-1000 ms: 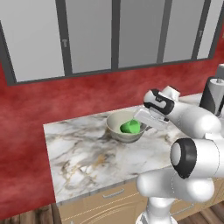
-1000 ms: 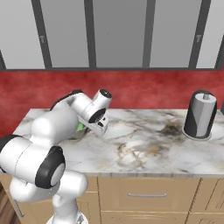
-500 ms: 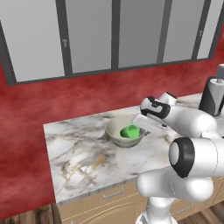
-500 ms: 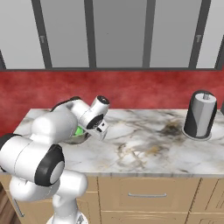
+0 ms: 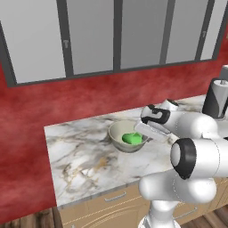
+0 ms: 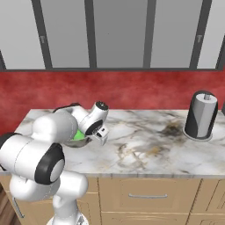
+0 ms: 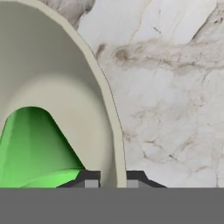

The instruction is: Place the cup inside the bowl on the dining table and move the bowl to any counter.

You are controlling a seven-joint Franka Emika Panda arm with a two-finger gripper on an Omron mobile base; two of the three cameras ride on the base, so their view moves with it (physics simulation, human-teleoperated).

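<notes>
The worktop (image 5: 80, 156) is a marble slab over light wood drawers, set against a red wall below grey cabinet doors; this is a counter, not the island table. A dark holder with a paper roll (image 6: 201, 115) stands well apart at its far right end.

The bowl (image 5: 127, 136) sits towards the back of the worktop, near the middle in the left base view, and looks to rest flat on the marble. In the right base view its rim (image 6: 78, 141) shows just behind the arm's wrist.

The cup (image 5: 132, 138) lies inside the bowl, tipped on its side against the pale inner wall; the hand view shows its green body (image 7: 35, 148) low in the bowl's hollow.

The hand (image 7: 113, 178) is nearly closed, pinching the bowl's thin rim: one fingertip (image 7: 89, 178) stands inside the wall, the other outside over the marble, with the wall between them. From the left base view the hand (image 5: 150, 131) reaches the bowl's right edge at a slant.

Judging from this, the cup is already in the bowl and the bowl already on a counter, so the step in hand is the set-down. The next move seems to call for spreading the fingers to free the rim, then drawing the hand up and away without dragging the wall, since a catch could tilt the bowl and roll the cup out.
</notes>
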